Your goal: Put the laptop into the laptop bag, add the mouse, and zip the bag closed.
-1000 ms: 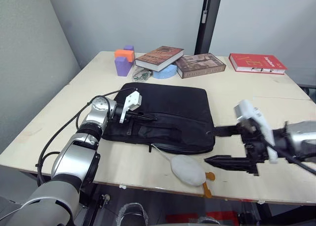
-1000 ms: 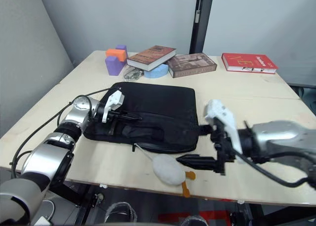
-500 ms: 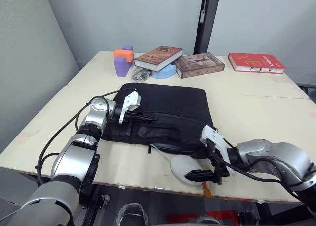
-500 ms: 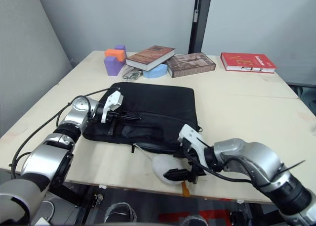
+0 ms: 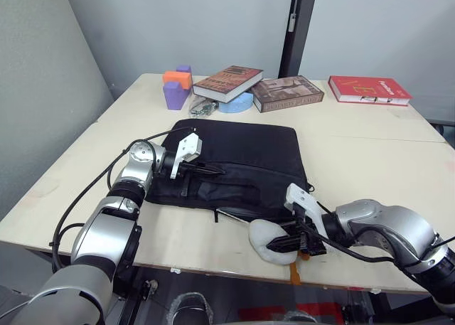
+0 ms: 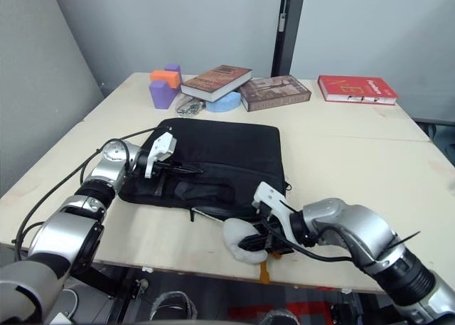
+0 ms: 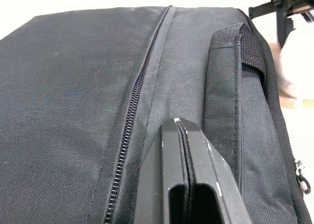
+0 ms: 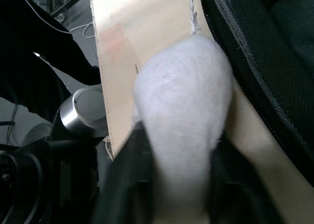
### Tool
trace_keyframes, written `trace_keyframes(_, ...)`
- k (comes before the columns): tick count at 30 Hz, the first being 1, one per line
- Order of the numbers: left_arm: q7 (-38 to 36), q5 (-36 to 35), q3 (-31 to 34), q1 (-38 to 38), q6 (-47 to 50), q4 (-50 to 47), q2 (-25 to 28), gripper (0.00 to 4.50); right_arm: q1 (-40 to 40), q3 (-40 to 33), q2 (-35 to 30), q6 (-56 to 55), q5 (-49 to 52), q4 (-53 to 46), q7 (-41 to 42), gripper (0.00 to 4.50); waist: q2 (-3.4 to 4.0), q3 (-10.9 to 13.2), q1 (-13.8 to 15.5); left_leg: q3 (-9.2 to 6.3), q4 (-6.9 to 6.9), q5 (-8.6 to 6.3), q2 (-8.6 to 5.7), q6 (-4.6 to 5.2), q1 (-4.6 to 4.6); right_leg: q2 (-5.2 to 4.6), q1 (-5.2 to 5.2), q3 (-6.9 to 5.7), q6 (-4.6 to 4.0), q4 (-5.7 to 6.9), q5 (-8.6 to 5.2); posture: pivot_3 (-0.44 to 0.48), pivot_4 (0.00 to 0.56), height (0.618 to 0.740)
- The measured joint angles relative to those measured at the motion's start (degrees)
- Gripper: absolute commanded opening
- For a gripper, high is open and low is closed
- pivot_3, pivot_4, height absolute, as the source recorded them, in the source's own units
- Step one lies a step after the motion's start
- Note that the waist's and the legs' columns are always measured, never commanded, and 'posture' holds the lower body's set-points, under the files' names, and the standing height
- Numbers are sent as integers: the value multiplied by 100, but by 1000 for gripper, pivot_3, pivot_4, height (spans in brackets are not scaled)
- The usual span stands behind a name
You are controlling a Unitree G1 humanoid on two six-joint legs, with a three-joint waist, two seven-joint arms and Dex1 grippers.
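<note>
Laptop bag [image 5: 238, 167] flat at worktop [image 5: 370, 154] centre. Left gripper [image 7: 189, 185] fingers together, resting on bag top. Right gripper [image 6: 264, 241] clamped on fluffy white toy [image 6: 240, 237] at bag's 6 o'clock. Step judged: clearing toy; next, setting it aside.

The right gripper [image 5: 290, 244] swung in from 3 o'clock; its fingers now clamp the fluffy toy [image 5: 268, 237].
</note>
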Motion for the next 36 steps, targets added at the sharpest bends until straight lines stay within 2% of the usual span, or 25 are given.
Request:
trace_keyframes(9,0,37,-17,-33,-105,76,-34,0,865,-1259,-769,-38,261,-489,245,17,0,0,21,4,-8,0,-1,1,2,-1,2,2,2,-10,-1,0,150,740)
trace_keyframes(14,-7,59,-43,-102,-126,166,-90,0,2105,-2570,-1386,-260,212,-608,517,17,-2,1,76,8,-9,-3,-4,8,0,-6,5,3,2,-25,-1,0,150,740)
trace_keyframes(21,-21,179,-78,-223,-164,317,-95,0,3280,-3882,-1725,-746,-294,-35,1059,17,-2,-1,63,15,-7,-4,-5,13,3,-13,8,5,7,-23,-4,0,150,740)
trace_keyframes(30,-28,254,-192,-283,-416,394,-78,0,3399,-4165,-1735,-1230,-790,743,1354,17,1,-4,66,18,-7,-4,-7,16,3,-16,9,4,9,-26,-5,0,150,740)
trace_keyframes(36,-28,278,-233,-284,-557,413,-66,0,2856,-4106,-1735,-1354,-1073,1400,1211,17,7,-8,62,21,-8,-4,-8,17,4,-18,9,5,9,-27,-6,0,150,740)
